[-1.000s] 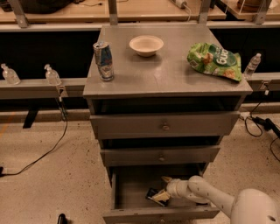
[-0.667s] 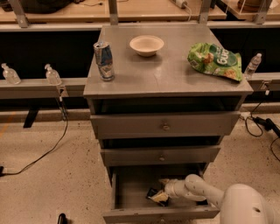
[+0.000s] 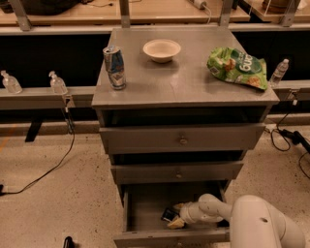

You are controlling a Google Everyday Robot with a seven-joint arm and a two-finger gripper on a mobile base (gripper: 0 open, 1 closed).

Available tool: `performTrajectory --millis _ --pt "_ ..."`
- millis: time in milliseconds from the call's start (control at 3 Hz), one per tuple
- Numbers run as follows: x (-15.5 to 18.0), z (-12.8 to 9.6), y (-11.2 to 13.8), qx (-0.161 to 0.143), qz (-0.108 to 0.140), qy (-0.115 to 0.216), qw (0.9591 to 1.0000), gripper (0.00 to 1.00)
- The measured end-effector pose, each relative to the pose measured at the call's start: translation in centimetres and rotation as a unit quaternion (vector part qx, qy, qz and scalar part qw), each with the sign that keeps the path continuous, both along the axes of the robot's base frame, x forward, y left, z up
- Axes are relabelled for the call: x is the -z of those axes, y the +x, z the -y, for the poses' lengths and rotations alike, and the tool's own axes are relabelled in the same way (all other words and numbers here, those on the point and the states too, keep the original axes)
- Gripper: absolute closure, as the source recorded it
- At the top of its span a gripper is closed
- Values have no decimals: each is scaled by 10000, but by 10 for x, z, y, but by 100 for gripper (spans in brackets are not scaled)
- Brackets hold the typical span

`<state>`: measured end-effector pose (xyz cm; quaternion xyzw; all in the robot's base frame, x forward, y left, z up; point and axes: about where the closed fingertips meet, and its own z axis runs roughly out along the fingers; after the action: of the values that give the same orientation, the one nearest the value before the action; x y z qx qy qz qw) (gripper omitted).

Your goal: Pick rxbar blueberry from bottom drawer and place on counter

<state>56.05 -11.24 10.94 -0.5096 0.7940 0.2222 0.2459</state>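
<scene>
While your hand [image 3: 175,221] is down in the open grey bottom drawer [image 3: 145,209], right at the small dark-wrapped rxbar blueberry [image 3: 168,214] (grip: cannot tell), you have lift-out and placing on the dull grey counter surface [image 3: 184,85] ahead.

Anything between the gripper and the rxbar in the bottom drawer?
Nothing visible does. The gripper sits inside the bottom drawer right beside the rxbar blueberry, with no other item between them.

A robotics lab: wooden workbenches [image 3: 164,12] behind, cables [image 3: 46,169] trailing over speckled floor [image 3: 58,208], and a robot's gripper [image 3: 175,221] down inside the open bottom drawer [image 3: 145,206].
</scene>
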Motion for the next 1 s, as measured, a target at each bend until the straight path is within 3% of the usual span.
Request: performTrajectory --millis 333,1000 --pt "-1 0 -2 -19 -2 -15 10000 54" --pt "-5 5 -7 -34 229 80 9997 99"
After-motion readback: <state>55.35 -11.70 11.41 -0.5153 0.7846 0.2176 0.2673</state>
